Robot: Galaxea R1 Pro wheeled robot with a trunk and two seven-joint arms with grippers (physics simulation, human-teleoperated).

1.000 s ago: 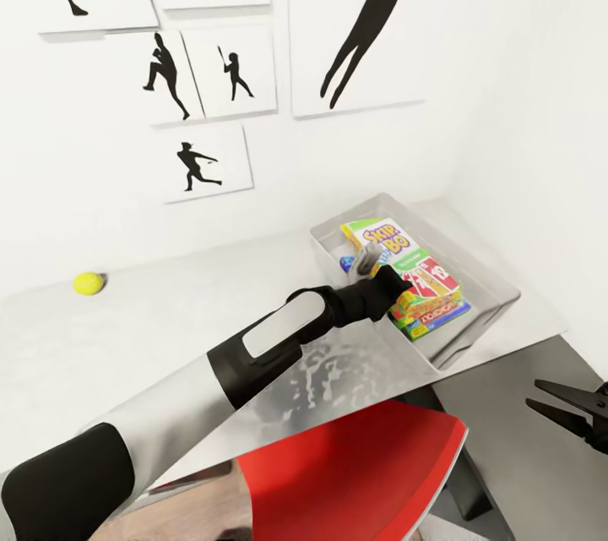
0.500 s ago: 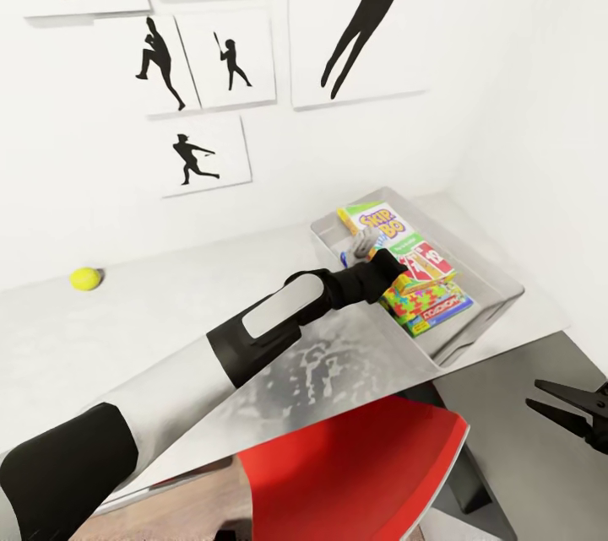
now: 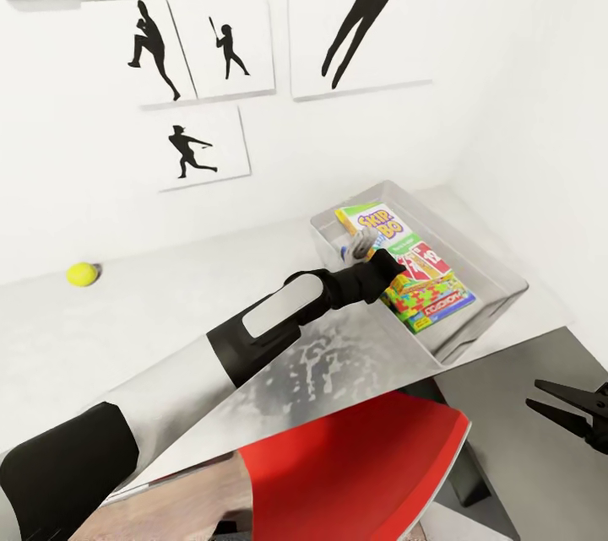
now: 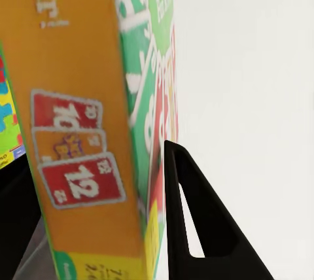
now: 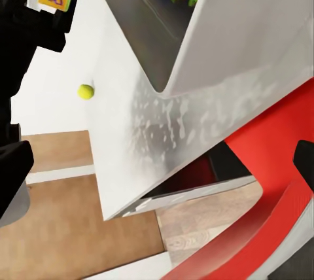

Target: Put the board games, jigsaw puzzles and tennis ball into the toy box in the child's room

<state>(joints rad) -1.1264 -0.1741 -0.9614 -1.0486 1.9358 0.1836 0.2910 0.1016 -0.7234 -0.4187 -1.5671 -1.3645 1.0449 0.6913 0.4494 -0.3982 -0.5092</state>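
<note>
Head view shows the left gripper (image 3: 365,247) reaching over the near wall of the toy box (image 3: 498,275), with the Skip-Bo box (image 3: 397,239) held above the stack inside it, over a jigsaw puzzle (image 3: 414,296) and a blue-edged game box (image 3: 447,305). The left wrist view has the Skip-Bo box's orange edge (image 4: 78,129) running between the two dark fingers (image 4: 196,221), so I judge the jaws narrowed around it, holding it. The right gripper (image 3: 574,411) hangs well apart, low over the dark-grey unit, its jaws spread and empty. The tennis ball (image 3: 82,273) sits far along the table (image 3: 169,313), near the wall, and is yet to be collected. The main risk I see is in letting go: the Skip-Bo box is still held above an uneven pile, so if the fingers pull away sideways they could drag it up the flared side and tip it out. A withdrawing wrist could also catch the tray's near wall and shove the whole tray toward the table's end. Later, a clumsy approach could set the ball rolling off the edge.
</note>
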